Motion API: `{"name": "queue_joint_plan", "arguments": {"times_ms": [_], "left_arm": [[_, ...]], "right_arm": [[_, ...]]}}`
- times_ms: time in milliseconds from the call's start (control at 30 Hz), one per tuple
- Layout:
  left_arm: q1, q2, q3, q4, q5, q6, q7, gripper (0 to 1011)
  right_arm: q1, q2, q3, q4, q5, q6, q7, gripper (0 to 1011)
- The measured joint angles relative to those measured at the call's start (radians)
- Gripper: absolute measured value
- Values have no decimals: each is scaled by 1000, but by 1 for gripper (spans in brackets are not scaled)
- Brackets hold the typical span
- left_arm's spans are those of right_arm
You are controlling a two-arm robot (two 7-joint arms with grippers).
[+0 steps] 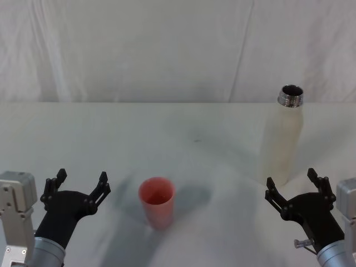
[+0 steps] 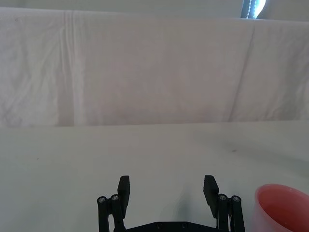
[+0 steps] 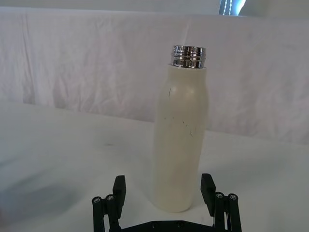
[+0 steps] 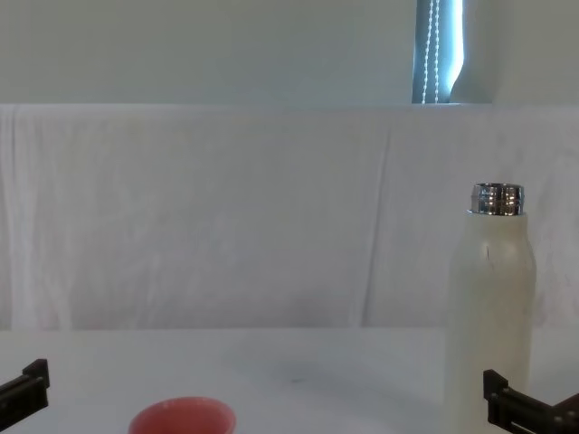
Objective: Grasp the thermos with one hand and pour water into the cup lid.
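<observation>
The cream-white thermos [image 1: 285, 140] stands upright on the right side of the table, its chrome neck uncapped; it also rises in the right wrist view [image 3: 180, 140] and the chest view [image 4: 489, 307]. My right gripper [image 1: 294, 185] is open just in front of its base, not touching it; its fingers [image 3: 119, 189] frame the bottle's foot. The pink-red cup lid [image 1: 157, 202] stands upright near the table's front centre, its rim low in the chest view [image 4: 182, 418] and at the left wrist view's corner [image 2: 282, 209]. My left gripper [image 1: 79, 186] is open to the left of the cup, holding nothing.
A white cloth hangs as a backdrop behind the table. A small dark speck [image 1: 196, 141] lies mid-table. Bare table top stretches between the cup lid and the thermos.
</observation>
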Motion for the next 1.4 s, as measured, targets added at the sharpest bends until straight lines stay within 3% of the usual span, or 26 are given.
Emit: {"name": "queue_joint_plan", "arguments": {"times_ms": [1400], "left_arm": [[0,0,0,0,0,0,0,1001]], "right_arm": [[0,0,1,0,0,0,1,1001]]}}
